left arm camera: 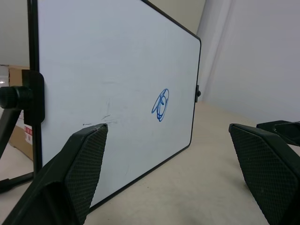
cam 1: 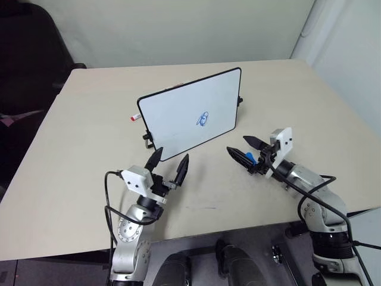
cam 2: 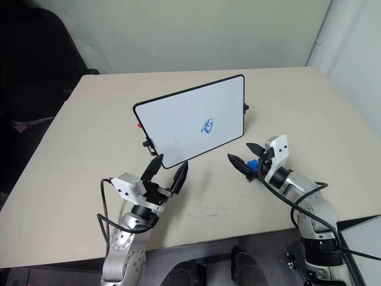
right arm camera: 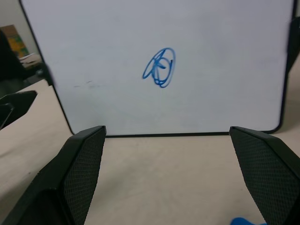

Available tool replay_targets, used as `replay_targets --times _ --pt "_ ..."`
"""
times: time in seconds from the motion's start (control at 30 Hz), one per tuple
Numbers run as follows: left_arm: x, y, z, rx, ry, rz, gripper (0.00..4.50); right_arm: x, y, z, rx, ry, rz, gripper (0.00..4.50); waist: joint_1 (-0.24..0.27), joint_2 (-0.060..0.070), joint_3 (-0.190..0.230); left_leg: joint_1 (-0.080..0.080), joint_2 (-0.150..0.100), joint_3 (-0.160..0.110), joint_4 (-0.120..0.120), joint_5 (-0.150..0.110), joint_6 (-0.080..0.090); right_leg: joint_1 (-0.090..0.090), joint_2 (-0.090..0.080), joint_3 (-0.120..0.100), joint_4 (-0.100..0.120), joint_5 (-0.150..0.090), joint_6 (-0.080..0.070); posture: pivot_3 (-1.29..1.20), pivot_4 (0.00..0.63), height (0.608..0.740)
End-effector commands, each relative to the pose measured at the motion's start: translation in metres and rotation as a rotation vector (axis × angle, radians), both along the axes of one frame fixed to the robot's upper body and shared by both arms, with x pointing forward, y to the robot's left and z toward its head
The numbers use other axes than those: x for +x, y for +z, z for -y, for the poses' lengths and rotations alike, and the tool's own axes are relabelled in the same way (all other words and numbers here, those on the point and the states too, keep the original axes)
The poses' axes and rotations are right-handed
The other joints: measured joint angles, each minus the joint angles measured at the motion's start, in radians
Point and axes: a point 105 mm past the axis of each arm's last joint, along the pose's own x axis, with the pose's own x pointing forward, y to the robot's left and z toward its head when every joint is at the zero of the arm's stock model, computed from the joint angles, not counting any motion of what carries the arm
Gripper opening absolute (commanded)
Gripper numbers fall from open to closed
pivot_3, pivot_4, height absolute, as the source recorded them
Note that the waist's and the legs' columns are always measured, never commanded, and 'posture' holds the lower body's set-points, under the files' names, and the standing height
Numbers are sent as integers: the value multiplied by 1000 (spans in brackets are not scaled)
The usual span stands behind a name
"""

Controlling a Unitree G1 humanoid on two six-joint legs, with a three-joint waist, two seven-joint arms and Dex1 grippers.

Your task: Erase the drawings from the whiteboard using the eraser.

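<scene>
- We see the board (cam 1: 190, 113) propped upright at frame centre on the table (cam 1: 89, 131); the scribble (cam 1: 203, 119) sits right of its middle, unerased.
- Our right gripper (cam 1: 243, 150), lower right, is spread wide; the eraser (cam 1: 252, 159) shows blue just beside its lower finger, and it is not held but lying on the table.
- Our left gripper (cam 1: 168, 162), lower centre, is spread and empty, near the board's bottom edge.
- Risk: a hard wipe could tip the board on its clip feet; closing off-centre could knock the eraser away.

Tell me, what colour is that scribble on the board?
Blue; the scribble on the board shows best in the right wrist view.
</scene>
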Motion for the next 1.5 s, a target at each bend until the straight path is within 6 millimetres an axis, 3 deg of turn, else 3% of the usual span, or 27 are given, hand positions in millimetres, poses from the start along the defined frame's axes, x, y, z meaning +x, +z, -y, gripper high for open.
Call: replay_targets --times 0.03,0.23,0.57,0.77,1.13,1.3,1.33,1.5 --pt "0 6 0 -7 -22 37 4500 0 17 7 23 -44 64 4454 0 0 0 0 0 0 0 0 0 0 0 0 0 0 0 0 150 740" --pt "4 6 -2 0 -26 40 4500 7 16 16 1 -117 6 4454 0 0 0 0 0 0 0 0 0 0 0 0 0 0 0 0 150 740" --pt "9 5 0 -22 -47 48 4500 16 3 42 -231 -162 -349 4454 1 0 0 0 0 1 0 0 1 0 0 0 0 0 0 0 150 740" --pt "7 6 9 -38 -68 54 4500 6 -6 39 -346 -89 -471 4454 1 0 0 0 0 1 0 -1 2 0 0 0 0 -1 2 0 150 740" --pt "0 8 8 -42 -48 68 4500 3 -36 37 -470 -45 -542 4454 2 1 1 0 -1 1 0 -1 2 0 0 0 0 -2 3 0 150 740" --pt "-3 9 5 -41 -33 70 4500 1 -44 38 -495 -31 -560 3245 2 1 0 0 -1 1 0 -1 2 0 0 0 0 -2 3 0 150 740" --pt "-4 9 4 -42 -33 70 4500 1 -45 38 -495 -29 -559 3245 2 1 0 0 -1 1 0 -1 2 0 0 0 0 -2 3 0 150 740" --pt "-6 9 3 -42 -27 69 4500 1 -43 36 -491 -18 -548 1834 2 1 1 0 -1 1 0 -1 2 0 0 0 0 -2 3 0 150 740"
